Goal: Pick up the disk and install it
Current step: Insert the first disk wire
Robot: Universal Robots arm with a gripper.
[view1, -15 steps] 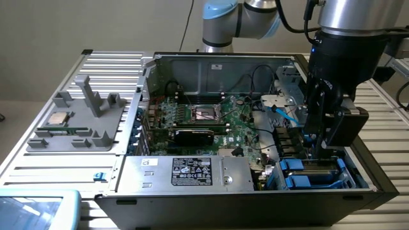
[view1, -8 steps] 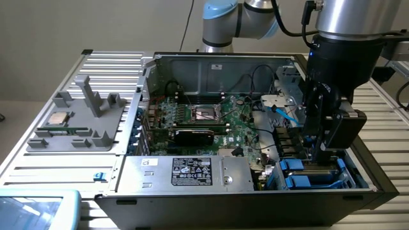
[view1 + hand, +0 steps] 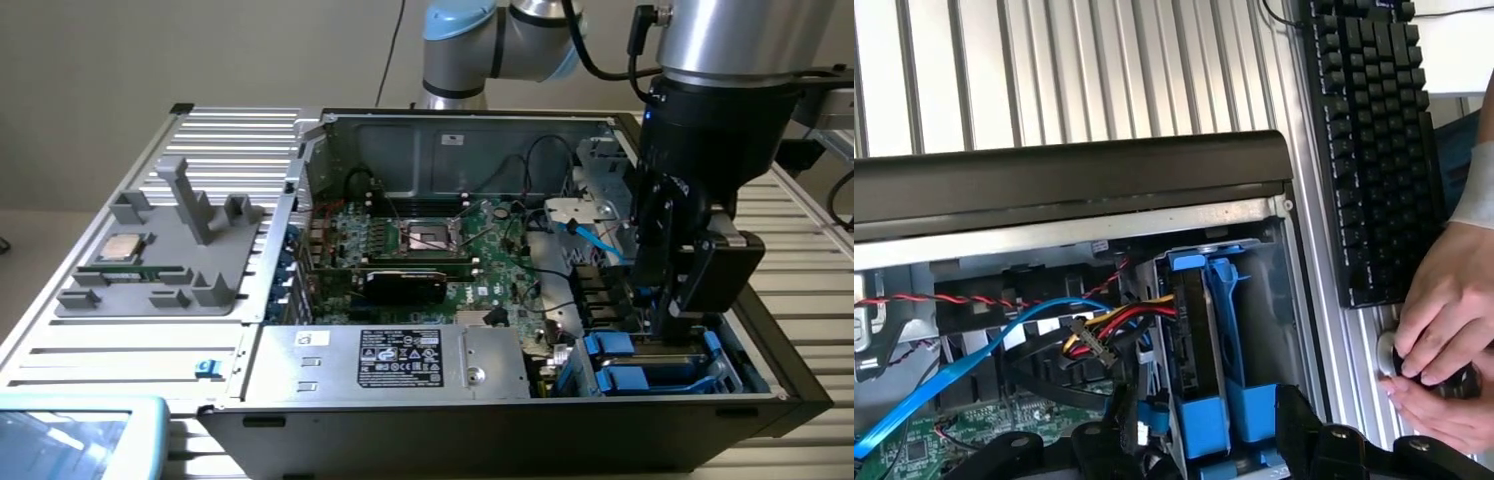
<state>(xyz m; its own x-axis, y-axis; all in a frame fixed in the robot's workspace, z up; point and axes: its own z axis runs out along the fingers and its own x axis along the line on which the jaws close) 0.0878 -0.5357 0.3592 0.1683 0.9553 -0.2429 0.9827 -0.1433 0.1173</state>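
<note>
I have the gripper [image 3: 674,300] low at the right of the exterior frame, over the drive bay. Jaws stand wide, holding nothing. The disk [image 3: 1206,350] sits on edge in its blue carrier [image 3: 1254,415], lower middle of the wrist frame, apparently already slotted. Risks I see: a finger catching the blue cable [image 3: 984,340] or the red-yellow power leads [image 3: 1139,318] just beside the disk, or nudging it if it isn't fully seated.

The arm [image 3: 514,40] has silver metal tubes and pale blue joint caps, with a black cable [image 3: 607,60] looping beside it. Its gripper [image 3: 687,300] is a boxy matte-black block under a silver cylinder.
</note>
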